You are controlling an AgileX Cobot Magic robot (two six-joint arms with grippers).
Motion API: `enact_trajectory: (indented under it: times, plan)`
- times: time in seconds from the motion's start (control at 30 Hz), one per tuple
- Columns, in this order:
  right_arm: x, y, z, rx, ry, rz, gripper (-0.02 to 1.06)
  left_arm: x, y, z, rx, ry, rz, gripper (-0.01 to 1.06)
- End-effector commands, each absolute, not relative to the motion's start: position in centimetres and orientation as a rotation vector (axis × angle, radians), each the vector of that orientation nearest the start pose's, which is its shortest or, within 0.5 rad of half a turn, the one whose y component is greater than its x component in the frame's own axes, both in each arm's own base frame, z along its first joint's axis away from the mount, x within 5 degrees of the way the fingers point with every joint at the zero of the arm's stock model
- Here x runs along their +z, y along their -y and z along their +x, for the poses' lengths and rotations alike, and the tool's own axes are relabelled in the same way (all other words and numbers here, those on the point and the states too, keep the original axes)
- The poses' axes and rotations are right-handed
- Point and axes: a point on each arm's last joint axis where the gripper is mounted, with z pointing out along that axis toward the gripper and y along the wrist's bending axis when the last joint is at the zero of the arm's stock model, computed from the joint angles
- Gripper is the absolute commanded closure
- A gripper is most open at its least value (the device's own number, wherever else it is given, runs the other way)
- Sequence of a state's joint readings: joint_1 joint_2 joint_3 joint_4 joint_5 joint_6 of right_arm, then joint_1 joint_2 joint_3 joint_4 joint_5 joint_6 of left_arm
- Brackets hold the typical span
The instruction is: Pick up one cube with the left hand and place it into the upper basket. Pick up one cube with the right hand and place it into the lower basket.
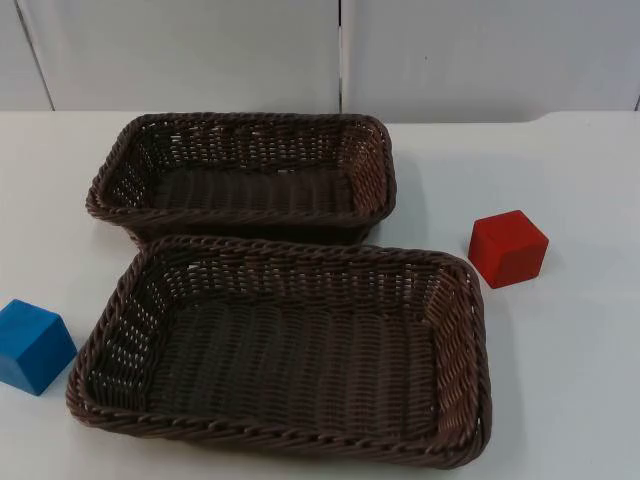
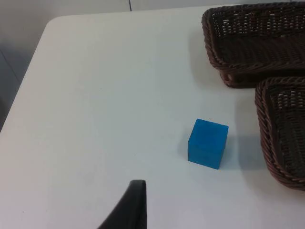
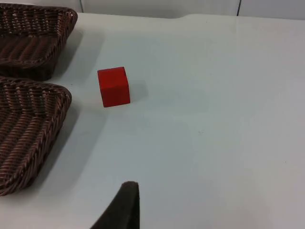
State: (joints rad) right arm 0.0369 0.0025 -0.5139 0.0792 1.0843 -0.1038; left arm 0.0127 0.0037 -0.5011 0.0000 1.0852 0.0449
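- Wicker, dark brown, is the material of both baskets; the lower basket (image 1: 280, 350) is the nearest one in the top view and its inside holds nothing.
- Blue cube (image 1: 33, 345) rests on the white surface (image 1: 570, 380) just beside the left wall of the lower basket, not touching it.
- From the left wrist view the blue cube (image 2: 208, 143) stands apart from the lower basket's rim (image 2: 267, 143), and one black fingertip of the left hand (image 2: 136, 200) is over the bare surface, well apart from the cube. I cannot tell if this hand is apart or together.
- Red cube (image 1: 508, 248) sits on the surface to the right of the baskets, near the far right corner of the lower basket.
- From the right wrist view the red cube (image 3: 114, 86) lies near both baskets, and one black fingertip of the right hand (image 3: 126, 202) is well apart from it. The state of this hand I also cannot tell.
- Farther away, the upper basket (image 1: 245, 175) stands just behind the lower basket, also with nothing inside.
- Behind all, a grey partition wall (image 1: 200, 50) closes the surface.
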Motion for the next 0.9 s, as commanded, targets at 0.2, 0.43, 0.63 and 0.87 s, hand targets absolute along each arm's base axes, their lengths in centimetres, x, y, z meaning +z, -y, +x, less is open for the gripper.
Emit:
enact_trajectory:
  times: [0.2, 0.43, 0.63, 0.87]
  plan:
    - [28.04, -0.71, -0.80, 0.081, -2.042, -0.121, -0.01, 27.48, 0.06, -0.51, 0.019, -2.064, 0.028, 0.00]
    - [28.04, -0.71, -0.80, 0.081, -2.042, -0.121, -0.01, 27.48, 0.06, -0.51, 0.019, -2.064, 0.028, 0.00]
    - [28.04, -0.73, -0.81, 0.085, -2.042, -0.121, -0.01, 27.48, 0.06, -0.51, 0.019, -2.064, 0.028, 0.00]
    - [28.04, -0.73, -0.81, 0.085, -2.042, -0.121, -0.01, 27.48, 0.06, -0.51, 0.019, -2.064, 0.028, 0.00]
